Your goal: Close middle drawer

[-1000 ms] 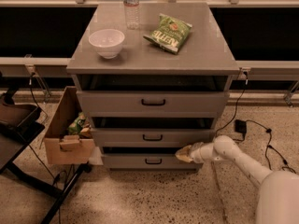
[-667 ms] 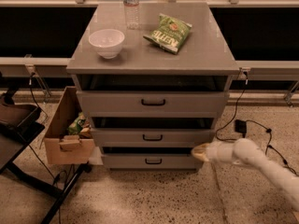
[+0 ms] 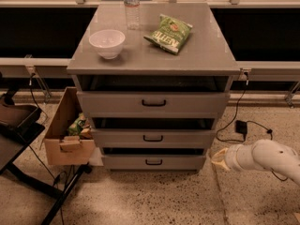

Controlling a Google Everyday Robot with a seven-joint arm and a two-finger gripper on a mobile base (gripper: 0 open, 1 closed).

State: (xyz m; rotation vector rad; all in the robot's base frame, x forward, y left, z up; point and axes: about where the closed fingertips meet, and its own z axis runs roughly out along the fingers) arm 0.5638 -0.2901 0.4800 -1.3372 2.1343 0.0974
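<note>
The grey cabinet (image 3: 154, 60) has three drawers stacked, each with a small black bar handle. The middle drawer (image 3: 153, 138) has a medium-height grey front; a dark gap shows above it. The top drawer (image 3: 153, 103) has the tallest front and the bottom drawer (image 3: 153, 161) the narrowest. My gripper (image 3: 218, 158) is at the end of the white arm, low on the right, beside the cabinet's lower right corner and apart from the drawer fronts.
A white bowl (image 3: 107, 42), a green chip bag (image 3: 168, 33) and a water bottle (image 3: 131, 6) stand on the cabinet top. A cardboard box (image 3: 65, 130) with snacks sits at the left. A black stand (image 3: 18, 125) is further left. A cable and plug (image 3: 242, 125) lie on the floor at the right.
My gripper and arm have drawn back to the right, away from the bottom drawer's right end. The drawers look unchanged.
</note>
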